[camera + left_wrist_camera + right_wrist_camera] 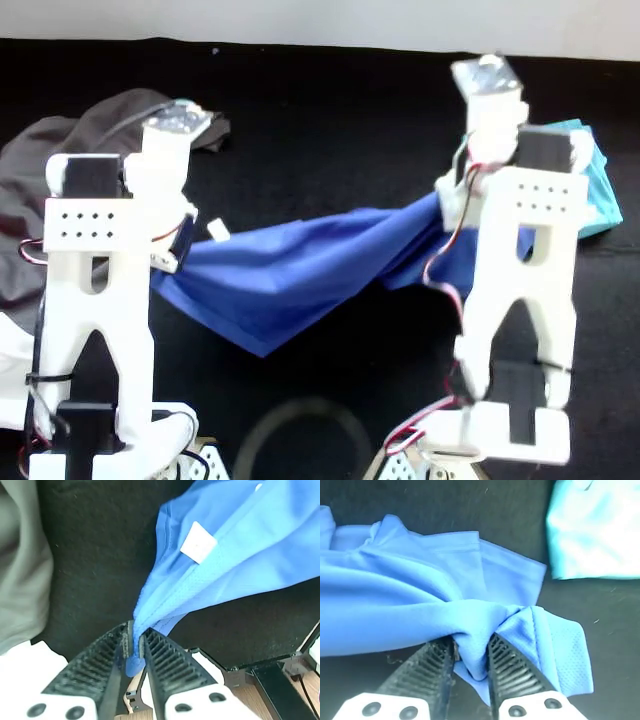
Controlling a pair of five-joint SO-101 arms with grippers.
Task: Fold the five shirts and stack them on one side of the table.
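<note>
My left gripper [134, 647] pinches tight on the blue shirt [300, 265] at its edge | my right gripper [470, 655] clamps a bunched fold | both my arms stand upright, shirt strung between them over the table [330, 110] | teal shirt [603, 195] far right, partly hidden behind my right arm

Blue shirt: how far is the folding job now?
Done: the turquoise shirt looks folded and set aside. In hand: the left gripper and right gripper each pinch the blue shirt, stretched between them. Remaining: the grey shirt lies crumpled, unfolded.
</note>
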